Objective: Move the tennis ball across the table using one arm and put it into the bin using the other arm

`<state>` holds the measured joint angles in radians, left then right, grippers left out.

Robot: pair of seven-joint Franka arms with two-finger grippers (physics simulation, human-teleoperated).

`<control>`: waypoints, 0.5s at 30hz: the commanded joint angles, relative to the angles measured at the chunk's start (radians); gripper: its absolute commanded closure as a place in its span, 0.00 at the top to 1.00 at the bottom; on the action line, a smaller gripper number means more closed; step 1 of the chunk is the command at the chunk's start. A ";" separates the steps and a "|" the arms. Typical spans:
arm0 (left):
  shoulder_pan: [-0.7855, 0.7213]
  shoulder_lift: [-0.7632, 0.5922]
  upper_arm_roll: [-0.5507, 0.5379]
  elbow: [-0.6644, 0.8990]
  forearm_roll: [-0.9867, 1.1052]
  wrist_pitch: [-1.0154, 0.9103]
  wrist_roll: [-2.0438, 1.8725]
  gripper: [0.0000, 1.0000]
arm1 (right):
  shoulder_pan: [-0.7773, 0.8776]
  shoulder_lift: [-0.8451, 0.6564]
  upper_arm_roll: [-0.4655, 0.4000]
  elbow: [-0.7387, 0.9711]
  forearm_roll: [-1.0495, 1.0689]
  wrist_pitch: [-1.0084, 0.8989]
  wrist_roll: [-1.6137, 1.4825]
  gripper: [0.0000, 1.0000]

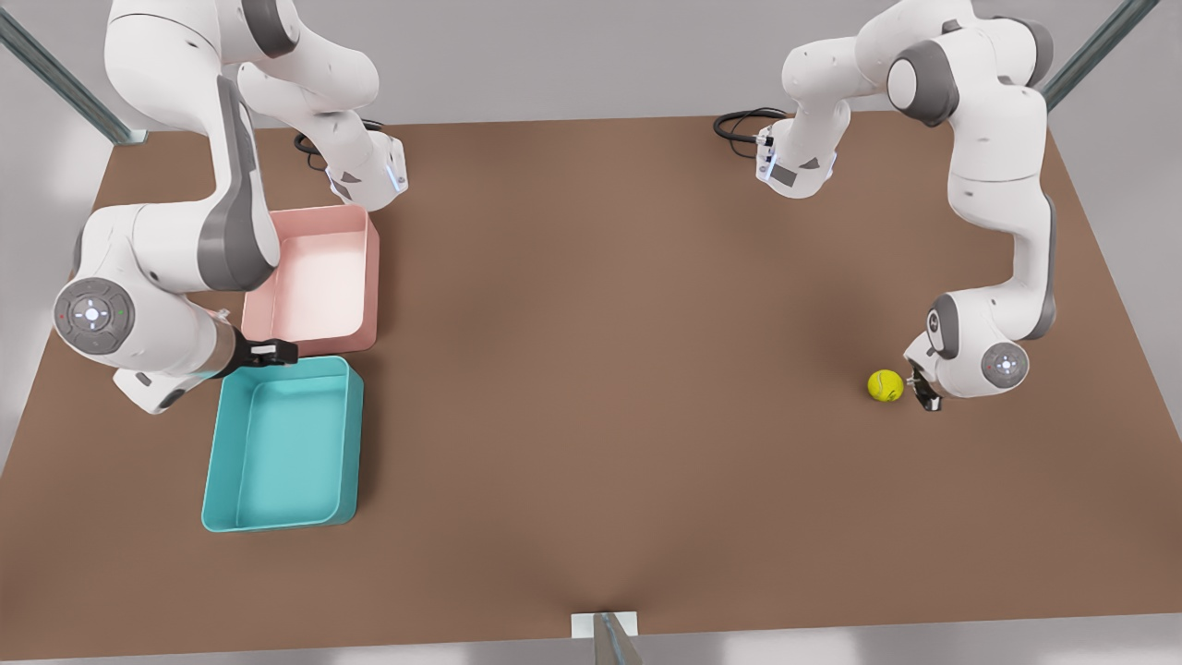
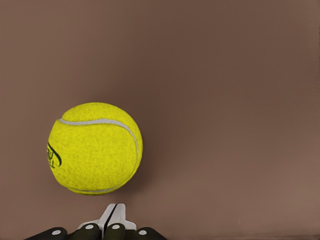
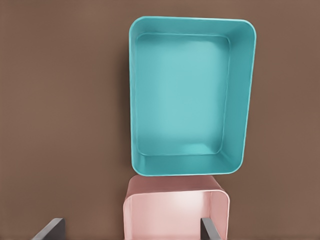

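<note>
One shut tool beside tennis ball.

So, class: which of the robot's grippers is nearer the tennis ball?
The left. The left gripper sits right beside the tennis ball, fingers shut; the right gripper hangs open over the bins across the table.

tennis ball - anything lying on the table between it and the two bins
Nothing visible. The tennis ball sits beside the left end effector at the front view's right; bare table stretches to the teal bin and pink bin.
</note>
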<state>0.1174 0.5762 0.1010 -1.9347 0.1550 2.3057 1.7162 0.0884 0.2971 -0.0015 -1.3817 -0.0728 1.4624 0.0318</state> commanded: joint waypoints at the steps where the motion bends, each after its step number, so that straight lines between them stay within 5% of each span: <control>1: 0.002 0.004 0.000 -0.001 -0.003 0.011 0.295 0.21 | 0.005 -0.001 0.000 0.001 0.001 -0.001 0.016 1.00; 9: -0.015 0.001 0.000 -0.013 -0.002 0.000 0.220 0.21 | 0.004 -0.001 0.000 0.001 0.001 -0.005 0.007 1.00; 13: -0.125 -0.012 -0.081 0.010 -0.031 -0.034 -0.304 0.21 | 0.004 -0.001 0.000 0.001 -0.001 -0.007 0.003 1.00; 15: -0.131 -0.018 -0.146 0.174 -0.452 -0.399 -0.695 0.21 | 0.004 -0.001 0.000 0.001 -0.001 -0.007 0.003 1.00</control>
<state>-0.0105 0.5617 -0.0152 -1.8070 -0.0508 2.1871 1.6965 0.0920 0.2972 -0.0014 -1.3810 -0.0735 1.4576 0.0359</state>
